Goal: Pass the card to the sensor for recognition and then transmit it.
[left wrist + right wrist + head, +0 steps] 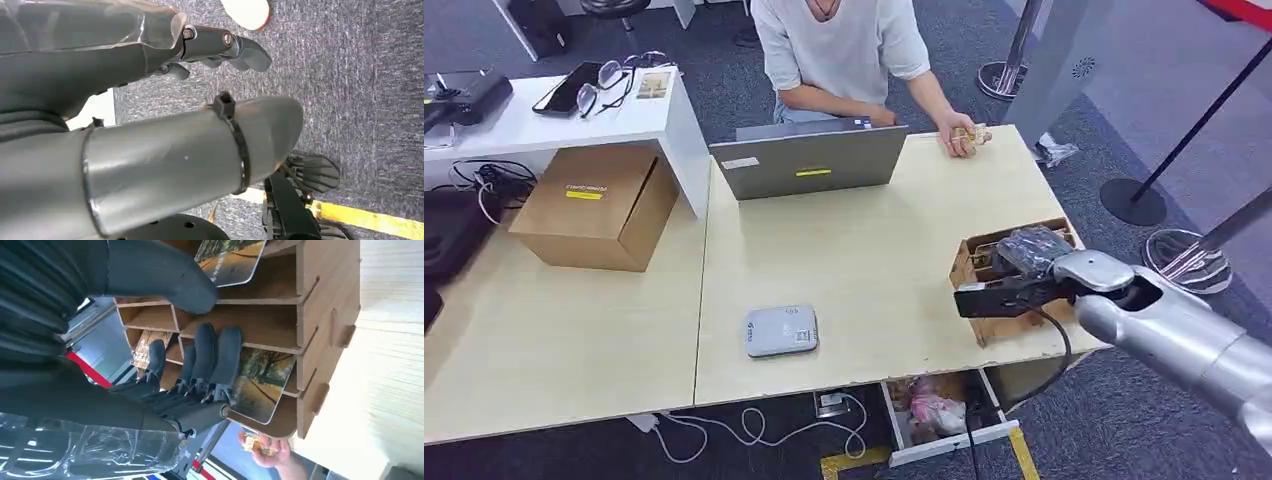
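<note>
- Two robot hands show: the right robot hand (1014, 285) reaches in from about four o'clock over the slotted brown wooden card rack (984, 262) at the near right edge of the pale wood worktop (874, 240).
- Its dark fingers (220, 357) lie inside the rack's compartments, their tips on a printed card with a tree-lined path picture (262, 385) lying flat in one slot; the thumb (185, 285) lies one shelf away, next to a second such card (232, 260). Whether the card is actually gripped I cannot tell.
- The left robot hand (220, 47) hangs over grey carpet, holding nothing, fingers loosely bent and apart.
- A flat light-grey sensor box (781, 331) lies at about seven o'clock on the worktop, well apart from the rack.
- A grey laptop (809, 160) stands open at twelve o'clock, lid back toward the robot.
- A brown cardboard box (596, 205) sits at ten o'clock.
- A person in a white shirt (839, 45) sits beyond the laptop, one hand (964, 138) on the far edge holding something small.
</note>
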Robot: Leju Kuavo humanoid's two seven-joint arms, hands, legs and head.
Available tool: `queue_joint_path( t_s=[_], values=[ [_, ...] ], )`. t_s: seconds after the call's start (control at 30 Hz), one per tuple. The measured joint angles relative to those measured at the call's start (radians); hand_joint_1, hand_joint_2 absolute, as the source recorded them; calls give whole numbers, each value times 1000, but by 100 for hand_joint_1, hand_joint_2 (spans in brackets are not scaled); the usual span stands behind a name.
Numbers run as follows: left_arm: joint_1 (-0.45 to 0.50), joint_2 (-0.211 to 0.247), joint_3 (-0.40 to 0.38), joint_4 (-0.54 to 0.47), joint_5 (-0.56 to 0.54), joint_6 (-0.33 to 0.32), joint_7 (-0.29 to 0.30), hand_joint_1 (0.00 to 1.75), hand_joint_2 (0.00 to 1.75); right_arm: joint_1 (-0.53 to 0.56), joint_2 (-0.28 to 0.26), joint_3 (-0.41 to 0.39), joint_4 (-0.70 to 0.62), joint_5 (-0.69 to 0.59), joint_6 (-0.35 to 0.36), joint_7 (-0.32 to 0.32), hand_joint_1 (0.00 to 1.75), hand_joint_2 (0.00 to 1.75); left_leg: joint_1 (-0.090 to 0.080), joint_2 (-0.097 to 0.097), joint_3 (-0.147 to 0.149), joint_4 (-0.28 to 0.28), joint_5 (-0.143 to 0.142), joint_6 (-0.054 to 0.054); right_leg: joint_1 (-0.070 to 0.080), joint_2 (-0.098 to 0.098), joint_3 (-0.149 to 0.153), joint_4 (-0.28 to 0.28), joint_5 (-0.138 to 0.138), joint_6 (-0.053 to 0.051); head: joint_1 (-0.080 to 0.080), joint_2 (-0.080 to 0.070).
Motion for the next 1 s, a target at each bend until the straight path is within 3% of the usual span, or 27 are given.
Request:
queue_joint_path(
  t_s=[0.03, 0.07, 0.1, 0.2, 0.33, 0.37, 0.47, 0.57, 0.6, 0.93, 1.0],
  values=[
    [0, 0, 0, 0, 1, 0, 0, 0, 0, 4, -3, -4, -6, 1, 0, 0, 127, 175, 0, 0, 0, 0, 0, 0, 0, 0, 0, 0, 0, 0, 0, 0],
    [0, 0, 0, 0, 2, 0, 0, 0, 0, 8, -8, -7, -13, 2, -2, 2, 98, 175, 0, 0, 0, 0, 0, 0, 0, 0, 0, 0, 0, 0, 0, 0],
    [0, 0, 0, 0, 2, 0, 0, 0, 0, 12, -14, -8, -20, 3, -2, 3, 80, 175, 0, 0, 0, 0, 0, 0, 0, 0, 0, 0, 0, 0, 0, 0],
    [0, 0, 0, 0, 3, 0, 0, 0, 0, 21, -24, -15, -34, 6, -3, 3, 70, 175, 0, 0, 0, 0, 0, 0, 0, 0, 0, 0, 0, 0, 0, 0],
    [0, 0, 0, 0, 6, -1, 0, 0, 0, 30, -37, -26, -56, 12, -9, 10, 79, 175, 0, 0, 0, 0, 0, 0, 0, 0, 0, 0, 0, 0, 0, 0],
    [0, 0, 0, 0, 9, -2, -1, 0, 0, 32, -38, -27, -60, 12, -9, 11, 91, 175, 0, 0, 0, 0, 0, 0, 0, 0, 0, 0, 0, 0, 0, 0],
    [0, 0, 0, 0, 13, -3, -5, 0, 0, 37, -43, -34, -72, 18, -8, 16, 77, 175, 0, 0, 0, 0, 0, 0, 0, 0, 0, 0, 0, 0, 0, 0],
    [1, 0, 0, 0, 19, -3, -6, 0, 0, 45, -45, -46, -80, 23, -6, 17, 77, 175, 0, 0, 0, 0, 0, 0, 0, 0, 0, 0, 0, 0, 0, 0],
    [1, 0, 0, 0, 21, -3, -6, 0, 0, 46, -45, -50, -81, 25, -5, 17, 84, 175, 0, 0, 0, 0, 0, 0, 0, 0, 0, 0, 0, 0, 0, 0],
    [1, 0, 0, 0, 23, -4, -6, 0, 0, 52, -45, -55, -87, 40, 19, 3, 87, 175, 0, 0, 0, 0, 0, 0, 0, 0, 0, 0, 0, 0, 0, 0],
    [1, 0, 0, 0, 23, -4, -6, 0, 0, 52, -45, -55, -87, 42, 22, 2, 96, 175, 0, 0, -1, 0, 0, 0, 0, 0, 0, 0, 0, 0, 0, 0]
  ],
)
